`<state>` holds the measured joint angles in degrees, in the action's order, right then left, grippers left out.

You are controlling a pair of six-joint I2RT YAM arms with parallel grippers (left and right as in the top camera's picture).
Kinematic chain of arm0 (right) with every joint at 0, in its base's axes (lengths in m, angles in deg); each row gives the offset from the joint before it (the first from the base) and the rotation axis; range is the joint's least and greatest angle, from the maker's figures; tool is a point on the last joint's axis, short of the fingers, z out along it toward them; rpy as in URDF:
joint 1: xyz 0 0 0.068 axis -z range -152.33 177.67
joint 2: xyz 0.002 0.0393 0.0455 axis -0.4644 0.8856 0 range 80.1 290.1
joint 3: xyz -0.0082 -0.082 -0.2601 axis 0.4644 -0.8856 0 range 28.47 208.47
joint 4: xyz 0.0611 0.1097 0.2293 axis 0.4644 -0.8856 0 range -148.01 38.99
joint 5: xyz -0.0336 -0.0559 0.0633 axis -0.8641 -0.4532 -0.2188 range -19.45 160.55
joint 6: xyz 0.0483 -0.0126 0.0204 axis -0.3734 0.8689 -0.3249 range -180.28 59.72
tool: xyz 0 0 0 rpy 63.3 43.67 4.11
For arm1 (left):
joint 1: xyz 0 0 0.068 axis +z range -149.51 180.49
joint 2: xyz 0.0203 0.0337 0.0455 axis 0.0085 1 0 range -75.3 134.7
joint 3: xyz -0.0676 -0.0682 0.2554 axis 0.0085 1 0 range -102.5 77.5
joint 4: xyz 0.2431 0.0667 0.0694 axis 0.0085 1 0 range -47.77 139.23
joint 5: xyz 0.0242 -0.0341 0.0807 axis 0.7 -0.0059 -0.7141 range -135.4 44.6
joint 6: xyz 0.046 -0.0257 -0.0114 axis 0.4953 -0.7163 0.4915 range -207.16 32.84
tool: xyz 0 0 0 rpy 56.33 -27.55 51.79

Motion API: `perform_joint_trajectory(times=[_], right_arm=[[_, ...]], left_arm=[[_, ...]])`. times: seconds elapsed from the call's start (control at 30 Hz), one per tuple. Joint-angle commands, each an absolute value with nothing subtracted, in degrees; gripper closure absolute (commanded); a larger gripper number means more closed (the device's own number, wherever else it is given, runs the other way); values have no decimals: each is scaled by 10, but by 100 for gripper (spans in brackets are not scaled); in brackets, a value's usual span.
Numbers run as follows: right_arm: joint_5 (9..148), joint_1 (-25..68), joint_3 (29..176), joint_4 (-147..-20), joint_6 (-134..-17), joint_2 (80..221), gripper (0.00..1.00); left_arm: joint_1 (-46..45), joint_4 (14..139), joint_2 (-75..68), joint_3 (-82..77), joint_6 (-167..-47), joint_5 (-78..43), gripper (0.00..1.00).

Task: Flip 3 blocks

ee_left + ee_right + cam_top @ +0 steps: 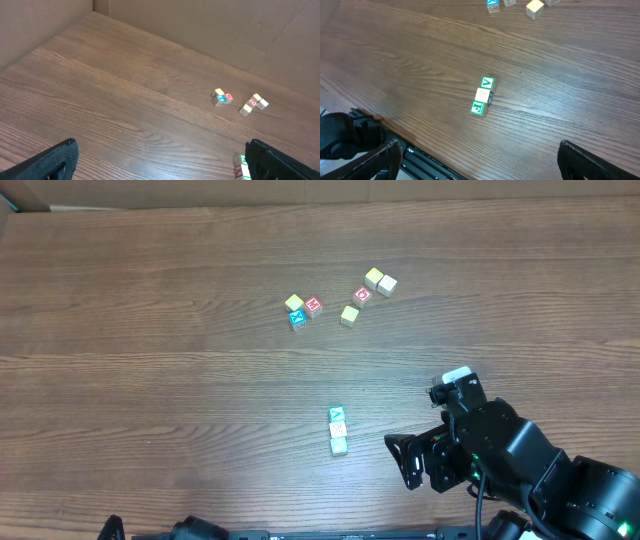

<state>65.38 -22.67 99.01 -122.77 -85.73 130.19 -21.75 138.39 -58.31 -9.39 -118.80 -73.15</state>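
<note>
here, holding the left jaws and the right jaws spread wide, pinching nothing; leaving the blocks [338, 430] lying in a touching row on the surface [150, 330], near and just left of the right jaws.

We list on the counter [150, 380] one row of three blocks [338, 430], touching end to end and running from near to far, about midway across and toward the near edge. Well behind it we list two loose groups side by side: a left group of three cubes [313, 306] set close together, and a right group of four cubes [362, 295], its two rearmost touching. The right gripper [405, 463] sits to the right of the row, apart from it.
</note>
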Motion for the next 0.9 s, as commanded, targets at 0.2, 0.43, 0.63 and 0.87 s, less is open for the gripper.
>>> perform_joint_trajectory(times=[0.2, 0.43, 0.63, 0.87], right_arm=[[574, -130, 1003, -1117, -823, 1287, 0], [709, 22, 919, -913, -687, 1211, 0], [758, 115, 761, -782, -688, 1092, 0], [855, 218, 563, -604, -688, 963, 0]], left_arm=[[-216, 1385, -583, -96, -1200, -743, 0], [-216, 1385, -583, -96, -1200, -743, 0], [-216, 1385, -583, -96, -1200, -743, 0], [-216, 1385, -583, -96, -1200, -743, 0]])
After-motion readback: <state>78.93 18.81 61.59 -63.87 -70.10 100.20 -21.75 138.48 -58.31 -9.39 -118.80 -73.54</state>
